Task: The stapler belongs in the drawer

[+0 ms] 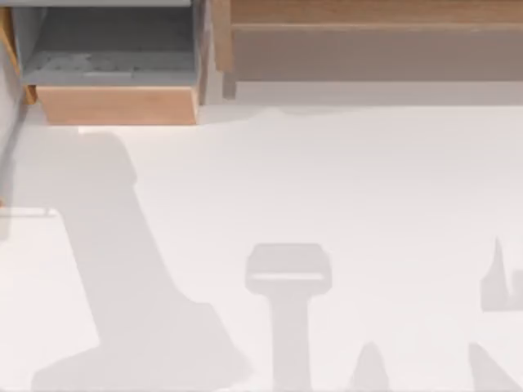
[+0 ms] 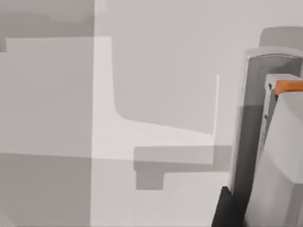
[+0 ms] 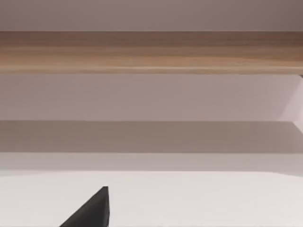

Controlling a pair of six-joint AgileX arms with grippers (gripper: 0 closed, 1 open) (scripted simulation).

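- Drawer (image 1: 114, 104) sits open, upper left of the top view; neither gripper is at it.
- Can't tell either gripper's jaw state.
- Next: confirm the stapler is inside.

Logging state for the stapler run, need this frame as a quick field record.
drawer: open, top view's upper left, tan front facing the table
drawer inside: grey floor with a pale patch; cannot tell if it is the stapler
shelf: brown wood, upper right
table: white, arm shadows across it
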